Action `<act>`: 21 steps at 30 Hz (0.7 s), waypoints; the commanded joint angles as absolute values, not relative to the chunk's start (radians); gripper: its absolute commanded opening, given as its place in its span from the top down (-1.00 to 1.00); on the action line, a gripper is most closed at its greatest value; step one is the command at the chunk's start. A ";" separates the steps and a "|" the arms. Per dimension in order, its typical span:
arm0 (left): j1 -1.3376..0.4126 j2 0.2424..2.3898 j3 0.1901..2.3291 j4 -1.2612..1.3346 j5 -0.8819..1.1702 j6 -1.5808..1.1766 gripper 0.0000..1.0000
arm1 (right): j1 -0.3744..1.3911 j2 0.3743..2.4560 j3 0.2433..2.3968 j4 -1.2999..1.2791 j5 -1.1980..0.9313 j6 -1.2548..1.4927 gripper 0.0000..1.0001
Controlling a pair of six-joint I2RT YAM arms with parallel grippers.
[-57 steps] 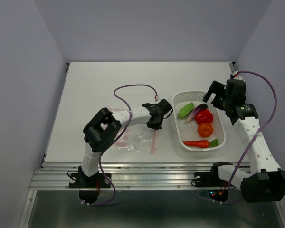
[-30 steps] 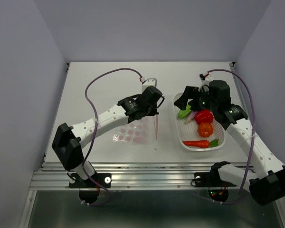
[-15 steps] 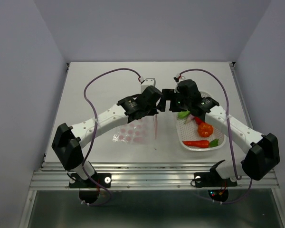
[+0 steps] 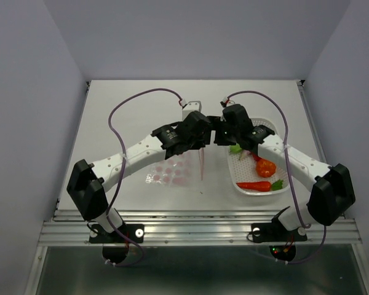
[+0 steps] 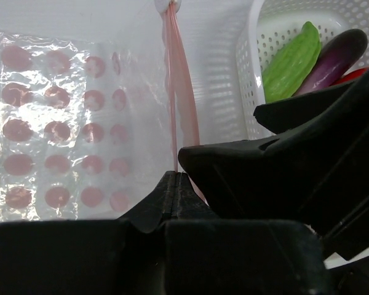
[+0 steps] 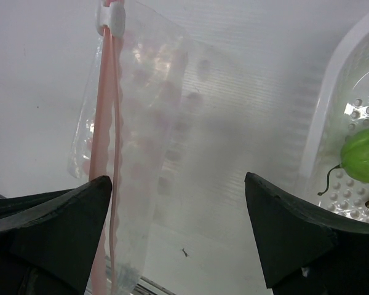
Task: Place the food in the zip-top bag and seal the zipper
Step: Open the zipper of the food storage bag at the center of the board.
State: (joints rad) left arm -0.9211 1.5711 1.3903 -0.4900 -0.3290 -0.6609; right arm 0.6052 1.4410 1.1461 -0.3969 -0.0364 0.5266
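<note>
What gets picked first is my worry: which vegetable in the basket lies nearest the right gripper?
The green pod, in the basket's far-left corner beside the right gripper; eggplant, pumpkin and carrot lie farther off.

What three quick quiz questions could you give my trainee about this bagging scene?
1. True or false: the carrot lies in the white basket.
2. What is the left gripper shut on? A: the basket rim. B: the pink zipper. C: the green pod.
3. Fill in: the right gripper is ____.
Key: 1 true; 2 B; 3 open.
</note>
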 commanded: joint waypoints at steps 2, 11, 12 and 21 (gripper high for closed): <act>-0.923 1.499 1.414 -0.460 -0.339 -0.675 1.00 | 0.629 1.474 1.178 -0.345 -0.005 0.561 -0.61; -0.923 1.479 1.402 -0.469 -0.354 -0.690 1.00 | 0.660 1.532 1.180 -0.305 -0.011 0.577 0.26; -0.923 1.479 1.401 -0.472 -0.362 -0.692 1.00 | 0.660 1.534 1.181 -0.305 -0.008 0.577 0.38; -0.879 1.434 1.356 -0.626 -0.520 -0.727 1.00 | 0.660 1.490 1.229 -0.449 0.188 0.520 0.99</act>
